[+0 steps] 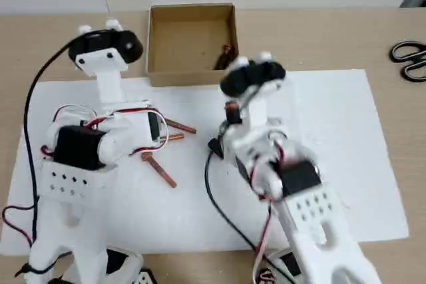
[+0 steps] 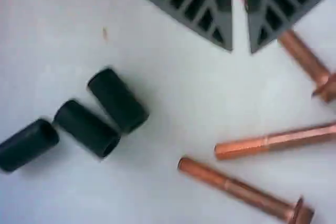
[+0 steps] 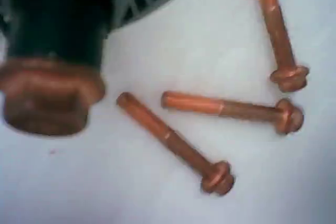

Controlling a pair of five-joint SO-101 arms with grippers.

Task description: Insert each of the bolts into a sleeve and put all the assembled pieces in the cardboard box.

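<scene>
Nearest the bases: left gripper (image 2: 239, 11) hangs low over the white sheet (image 1: 333, 151), at the plain end of one of three loose bolts (image 2: 268, 141). It does not have hold of that bolt. Three black sleeves (image 2: 86, 128) lie empty in a close row near it.

Next out: right gripper (image 1: 227, 124) is clamped on an assembled piece (image 3: 52, 40), a black sleeve with the copper bolt head standing out of one end. It is held above the sheet and the loose bolts. The tilt of its long axis to the table is not readable.

Farthest: cardboard box (image 1: 186, 78), open at the top. One dark-and-copper item (image 1: 227, 53) lies against its right wall — likely a finished piece.

Relation that governs the next move: the box lies ahead of the right gripper and a little to its left, with the near right corner closest. Judgement — the right arm carries the piece forward and leftward over the front wall, then lets go. Carried low, the piece could clip that wall.
</scene>
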